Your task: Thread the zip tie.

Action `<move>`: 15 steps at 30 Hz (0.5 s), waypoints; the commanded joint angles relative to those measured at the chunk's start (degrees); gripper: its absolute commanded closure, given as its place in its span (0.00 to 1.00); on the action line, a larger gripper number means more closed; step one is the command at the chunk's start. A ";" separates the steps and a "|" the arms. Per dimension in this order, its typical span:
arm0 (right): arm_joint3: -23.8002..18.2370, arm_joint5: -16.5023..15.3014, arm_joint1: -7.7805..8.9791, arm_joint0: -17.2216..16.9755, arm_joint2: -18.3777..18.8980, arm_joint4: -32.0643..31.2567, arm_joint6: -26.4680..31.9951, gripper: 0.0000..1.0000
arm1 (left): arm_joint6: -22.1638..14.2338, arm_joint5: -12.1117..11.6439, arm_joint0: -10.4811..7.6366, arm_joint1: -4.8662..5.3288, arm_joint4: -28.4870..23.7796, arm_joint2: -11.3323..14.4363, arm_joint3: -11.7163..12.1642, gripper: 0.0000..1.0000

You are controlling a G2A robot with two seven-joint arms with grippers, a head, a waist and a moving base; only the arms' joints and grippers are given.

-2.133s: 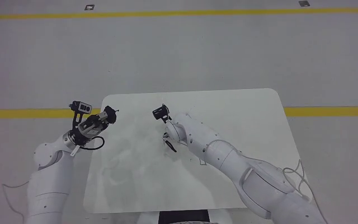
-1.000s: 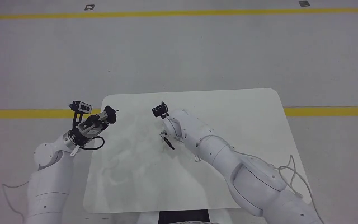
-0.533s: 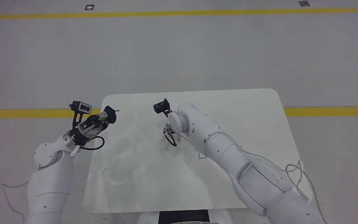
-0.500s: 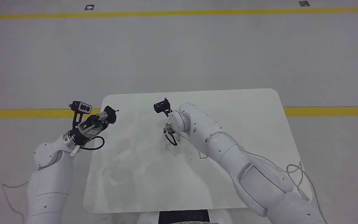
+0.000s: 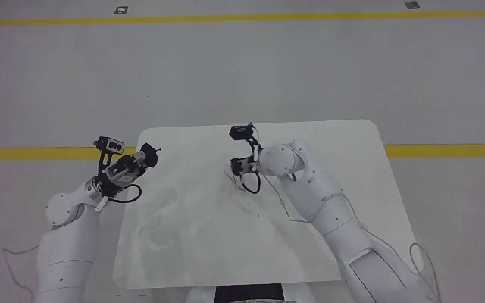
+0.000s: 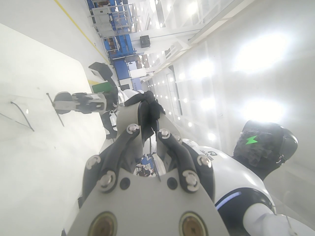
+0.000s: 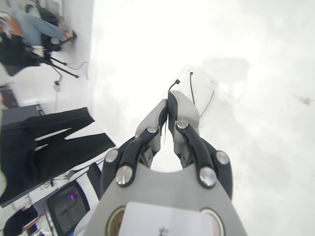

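White rounded arms (image 5: 333,220) carry black cables (image 5: 133,198); the right gripper (image 7: 168,102) is grey, with black links (image 7: 194,136) and silver screws (image 7: 208,173).

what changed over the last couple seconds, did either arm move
The right gripper rose a little over the table, and its wrist turned as it went. It is now shut on a zip tie; the earlier top views are too coarse to show when it took hold. The left gripper stayed where it was, at the table's left edge.
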 commanded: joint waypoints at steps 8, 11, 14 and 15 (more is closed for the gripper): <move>-5.60 -5.67 0.80 -5.96 4.09 9.33 -7.66 1.00 | 0.00 0.00 0.00 0.00 0.00 0.00 0.00 1.00; -5.60 -5.67 0.80 -5.96 4.09 9.33 -7.66 1.00 | 0.00 0.00 0.00 0.00 0.00 0.00 0.00 1.00; -5.60 -5.67 0.80 -5.96 4.09 9.33 -7.66 1.00 | 0.00 0.00 0.00 0.00 0.00 0.00 0.00 1.00; -5.60 -5.67 0.80 -5.96 4.09 9.33 -7.66 1.00 | 0.00 0.00 0.00 0.00 0.00 0.00 0.00 1.00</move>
